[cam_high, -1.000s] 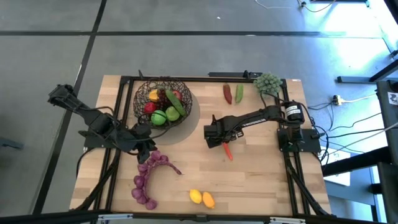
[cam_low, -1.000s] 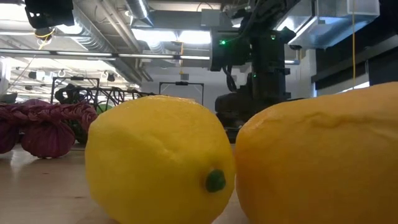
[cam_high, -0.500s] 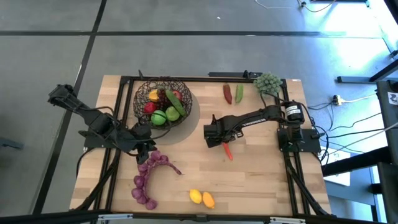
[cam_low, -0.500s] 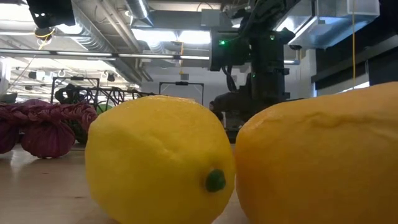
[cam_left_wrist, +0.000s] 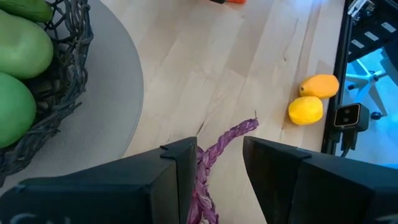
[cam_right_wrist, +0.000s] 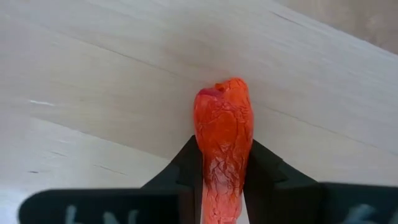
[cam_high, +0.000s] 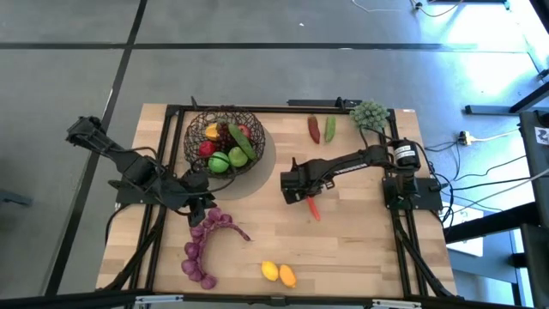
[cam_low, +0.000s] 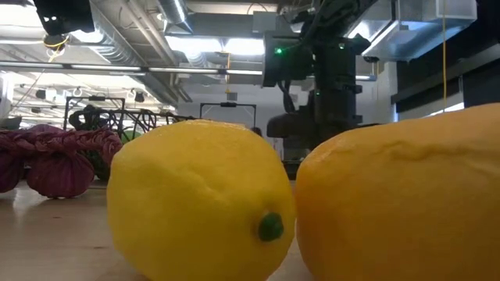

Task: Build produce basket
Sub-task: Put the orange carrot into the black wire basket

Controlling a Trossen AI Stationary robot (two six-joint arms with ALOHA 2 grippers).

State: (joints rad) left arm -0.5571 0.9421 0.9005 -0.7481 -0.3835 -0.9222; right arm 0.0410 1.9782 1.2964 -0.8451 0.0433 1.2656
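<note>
Orange and narrow, the carrot [cam_right_wrist: 222, 146] lies on the table [cam_high: 360, 249] well to the right of the basket [cam_high: 225, 137], where we see the right gripper [cam_right_wrist: 222, 180] closed on it, while the left gripper [cam_left_wrist: 214, 168] stands parted over the purple onions [cam_high: 206, 245] just below the basket.

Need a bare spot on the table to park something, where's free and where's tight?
Free: front right corner, beside the lemons and below the carrot. Also between basket and peppers. Crowded: front left, where the left pincer sits over the onions.
</note>
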